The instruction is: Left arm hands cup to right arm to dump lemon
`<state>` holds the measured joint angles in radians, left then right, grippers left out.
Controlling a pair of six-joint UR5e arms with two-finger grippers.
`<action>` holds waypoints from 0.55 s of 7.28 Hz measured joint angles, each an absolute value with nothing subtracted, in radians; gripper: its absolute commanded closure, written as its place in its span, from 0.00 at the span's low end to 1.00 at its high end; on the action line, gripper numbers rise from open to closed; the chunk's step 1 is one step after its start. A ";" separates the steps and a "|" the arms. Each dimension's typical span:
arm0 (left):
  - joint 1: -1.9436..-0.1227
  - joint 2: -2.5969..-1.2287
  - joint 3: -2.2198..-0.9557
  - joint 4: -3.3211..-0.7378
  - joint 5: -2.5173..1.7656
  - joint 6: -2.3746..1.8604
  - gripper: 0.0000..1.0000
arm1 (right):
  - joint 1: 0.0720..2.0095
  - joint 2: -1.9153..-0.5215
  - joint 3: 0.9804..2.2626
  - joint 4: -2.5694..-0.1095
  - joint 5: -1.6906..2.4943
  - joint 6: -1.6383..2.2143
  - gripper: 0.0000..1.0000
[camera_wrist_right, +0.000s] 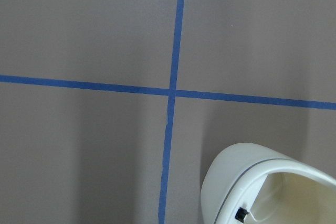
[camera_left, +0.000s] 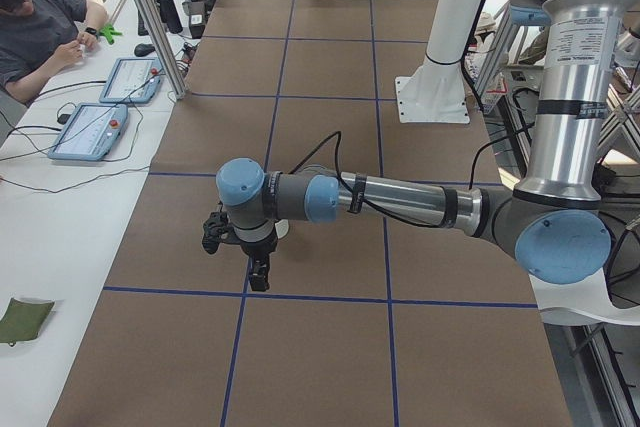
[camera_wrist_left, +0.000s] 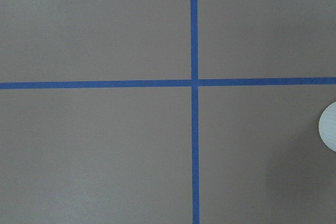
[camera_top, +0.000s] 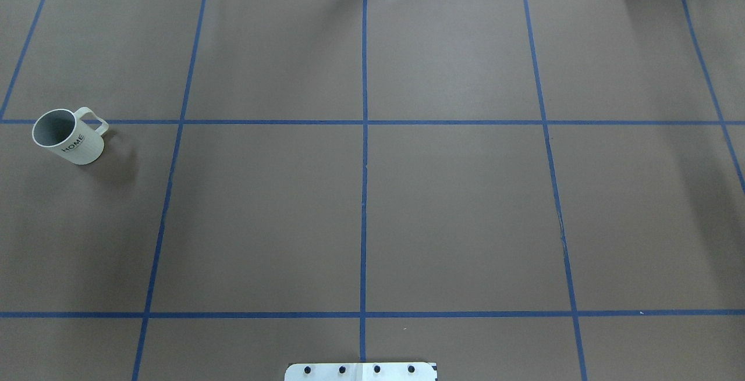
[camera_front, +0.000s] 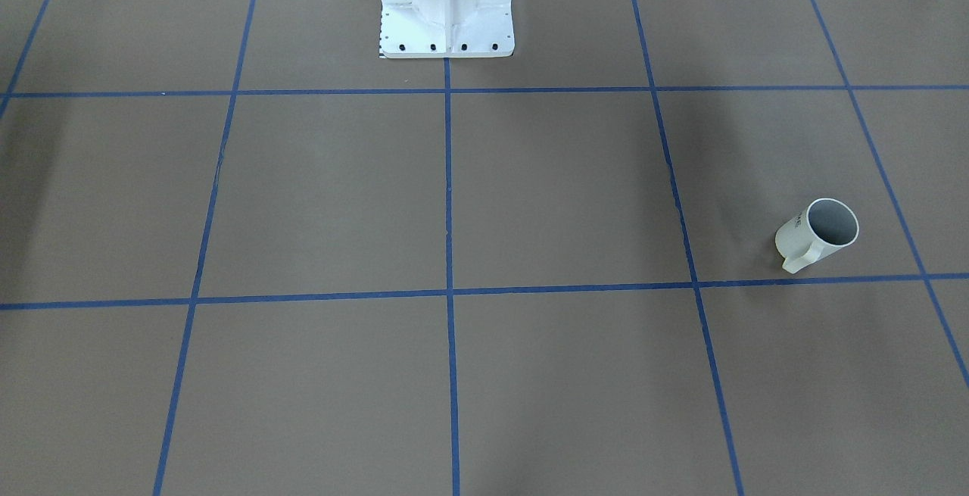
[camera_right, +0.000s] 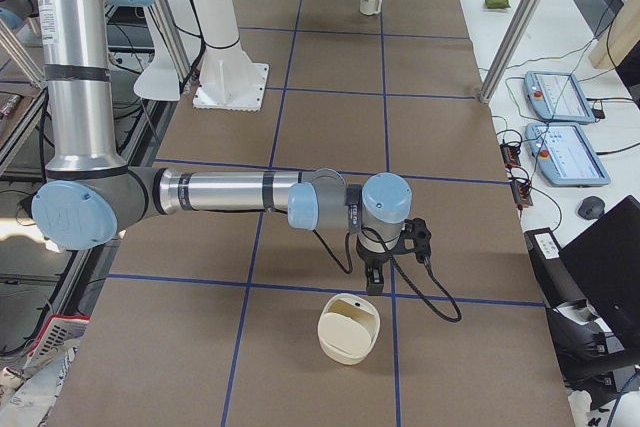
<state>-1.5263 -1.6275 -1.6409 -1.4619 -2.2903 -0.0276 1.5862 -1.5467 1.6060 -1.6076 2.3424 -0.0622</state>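
Cup [camera_top: 68,135] upright near the surface's [camera_top: 454,212] left edge — open room around it; left fingers [camera_left: 259,275], right fingers [camera_right: 373,280] — I can't tell how open.

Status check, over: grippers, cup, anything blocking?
Left gripper, right gripper: state unclear, neither on cup. Cup upright, robot's left side; lemon not seen. Nothing around it.

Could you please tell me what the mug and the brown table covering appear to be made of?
The cup looks like ceramic or possibly hard plastic: smooth cream-white wall, matte grey inside, printed black lettering. The table covering looks like matte brown paper, going by its slightly wavy far edge.
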 measured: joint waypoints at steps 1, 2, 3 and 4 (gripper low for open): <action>-1.526 -1.628 -1.642 -1.462 -2.290 -0.028 0.00 | 1.586 -1.546 1.608 -1.607 2.342 -0.063 0.00; -1.526 -1.629 -1.644 -1.461 -2.291 -0.028 0.00 | 1.586 -1.544 1.612 -1.607 2.342 -0.064 0.00; -1.526 -1.634 -1.653 -1.459 -2.294 -0.029 0.00 | 1.586 -1.540 1.620 -1.606 2.342 -0.064 0.00; -1.523 -1.651 -1.665 -1.462 -2.296 -0.030 0.00 | 1.586 -1.536 1.640 -1.606 2.342 -0.063 0.00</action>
<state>-1.5228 -1.6506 -1.6650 -1.4620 -2.2958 -0.0302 1.5861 -1.5359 1.6397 -1.6061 2.3424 -0.0634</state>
